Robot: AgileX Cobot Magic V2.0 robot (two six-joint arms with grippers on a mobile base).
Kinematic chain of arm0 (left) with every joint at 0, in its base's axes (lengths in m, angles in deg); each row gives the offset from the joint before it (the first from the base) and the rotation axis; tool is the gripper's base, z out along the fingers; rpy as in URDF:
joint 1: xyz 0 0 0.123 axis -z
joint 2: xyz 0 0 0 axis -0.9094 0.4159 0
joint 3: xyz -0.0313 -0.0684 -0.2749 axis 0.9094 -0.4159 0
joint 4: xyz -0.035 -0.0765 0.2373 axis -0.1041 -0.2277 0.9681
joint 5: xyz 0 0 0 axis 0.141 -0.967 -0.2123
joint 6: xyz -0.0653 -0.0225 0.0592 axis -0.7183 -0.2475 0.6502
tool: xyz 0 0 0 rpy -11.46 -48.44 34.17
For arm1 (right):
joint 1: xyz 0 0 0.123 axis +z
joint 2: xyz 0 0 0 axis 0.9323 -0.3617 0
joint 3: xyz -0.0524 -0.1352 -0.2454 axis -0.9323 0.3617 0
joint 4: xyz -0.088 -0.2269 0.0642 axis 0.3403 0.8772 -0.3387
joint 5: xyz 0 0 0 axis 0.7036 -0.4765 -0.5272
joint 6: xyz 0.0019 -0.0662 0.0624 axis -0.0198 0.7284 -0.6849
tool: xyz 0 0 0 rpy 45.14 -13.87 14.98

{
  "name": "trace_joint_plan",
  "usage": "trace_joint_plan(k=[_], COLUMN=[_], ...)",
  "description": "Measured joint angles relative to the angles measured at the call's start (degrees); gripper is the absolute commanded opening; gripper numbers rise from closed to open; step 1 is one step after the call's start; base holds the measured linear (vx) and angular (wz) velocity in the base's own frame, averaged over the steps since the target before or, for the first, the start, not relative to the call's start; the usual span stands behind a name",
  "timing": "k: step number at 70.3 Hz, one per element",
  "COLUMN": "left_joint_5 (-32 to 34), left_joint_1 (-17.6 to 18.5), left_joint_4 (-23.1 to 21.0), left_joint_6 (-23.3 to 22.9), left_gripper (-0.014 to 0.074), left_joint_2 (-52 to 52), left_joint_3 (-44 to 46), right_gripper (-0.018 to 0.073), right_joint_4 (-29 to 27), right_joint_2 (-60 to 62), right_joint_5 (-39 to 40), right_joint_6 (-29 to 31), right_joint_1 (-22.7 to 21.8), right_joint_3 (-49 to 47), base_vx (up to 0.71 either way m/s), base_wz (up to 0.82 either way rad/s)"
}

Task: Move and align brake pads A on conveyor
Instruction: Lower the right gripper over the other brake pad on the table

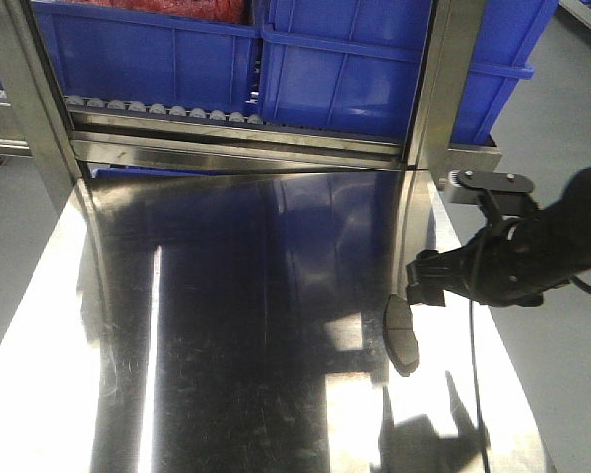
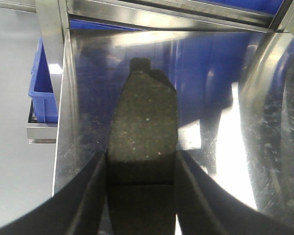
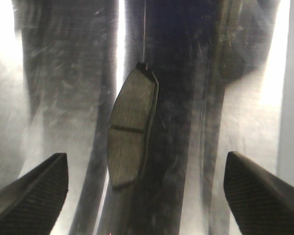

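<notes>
**A:** Left gripper (image 2: 141, 164)?

**B:** Clamped on a brake pad (image 2: 144, 122), gripping its near end, over the steel tabletop (image 2: 210, 98).

**A:** Right gripper (image 1: 426, 281)?

**B:** Fingers (image 3: 34, 191) spread wide, holding nothing. A second brake pad (image 3: 130, 142) lies flat on the tabletop just ahead of them, toward its right side. Beyond, blue bins (image 1: 345, 69) sit on the roller rack (image 1: 158, 108).

Right gripper (image 3: 144, 161) is wide open, and you only see its two ribbed black fingers (image 3: 39, 188) poking in at the bottom corners. One pad (image 3: 130, 129) lies flat on the shiny, scratched steel top (image 3: 63, 73) between them, touching neither. It runs lengthwise away from the camera with its far end tipped a bit right, and the groove across the middle is easy to spot.
</notes>
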Motion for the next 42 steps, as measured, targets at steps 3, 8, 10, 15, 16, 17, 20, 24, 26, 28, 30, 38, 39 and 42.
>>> trace_joint_plan(k=[3,8,10,15,16,17,20,24,26,28,30,38,39,42], left_joint_5=[0.0,0.0,0.0,0.0,0.0,0.0,0.0,0.0,0.0,0.0,0.0,0.0,0.0,0.0], left_joint_1=[0.0,0.0,0.0,0.0,0.0,0.0,0.0,0.0,0.0,0.0,0.0,0.0,0.0,0.0], left_joint_4=[0.0,0.0,0.0,0.0,0.0,0.0,0.0,0.0,0.0,-0.1,-0.1,-0.1,-0.1,-0.1], left_joint_6=[0.0,0.0,0.0,0.0,0.0,0.0,0.0,0.0,0.0,0.0,0.0,0.0,0.0,0.0], left_gripper=[0.0128,0.0128,0.0128,0.0128,0.0128,0.0128,0.0128,0.0128,0.0128,0.0128,0.0128,0.0128,0.0128,0.0128], left_joint_2=[0.0,0.0,0.0,0.0,0.0,0.0,0.0,0.0,0.0,0.0,0.0,0.0,0.0,0.0], left_joint_3=[0.0,0.0,0.0,0.0,0.0,0.0,0.0,0.0,0.0,0.0,0.0,0.0,0.0,0.0], right_gripper=[0.06,0.0598,0.0597,0.0595,0.0594,0.0594,0.0594,0.0594,0.0594,0.0594,0.0594,0.0594,0.0594,0.0594], right_joint_4=[-0.2,-0.2,-0.2,-0.3,-0.5,-0.5,-1.1,-1.1,-1.1,-1.1,-1.1,-1.1,-1.1,-1.0], right_joint_2=[-2.5,-5.8,-7.0,-9.8,-10.3,-10.8,-12.1,-13.5,-14.1,-14.7,-15.2,-17.0,-17.2,-17.8], right_joint_5=[-0.6,-1.3,-1.5,-1.6,-1.8,-1.8,-2.0,-2.0,-2.0,-2.0,-2.0,-2.0,-2.0,-2.0], right_joint_6=[-0.2,-0.4,-0.6,-1.4,-1.7,-1.8,-2.3,-2.3,-2.3,-2.3,-2.3,-2.3,-2.3,-2.3], right_joint_1=[0.3,1.4,2.1,3.4,3.6,3.7,4.0,4.0,4.0,4.0,4.0,4.0,4.0,4.0], right_joint_3=[-1.3,-3.3,-4.2,-6.0,-6.3,-6.5,-7.4,-8.2,-8.4,-8.5,-8.6,-8.7,-8.7,-8.7], base_vx=[0.0,0.0,0.0,0.0,0.0,0.0,0.0,0.0,0.0,0.0,0.0,0.0,0.0,0.0], base_wz=[0.0,0.0,0.0,0.0,0.0,0.0,0.0,0.0,0.0,0.0,0.0,0.0,0.0,0.0])
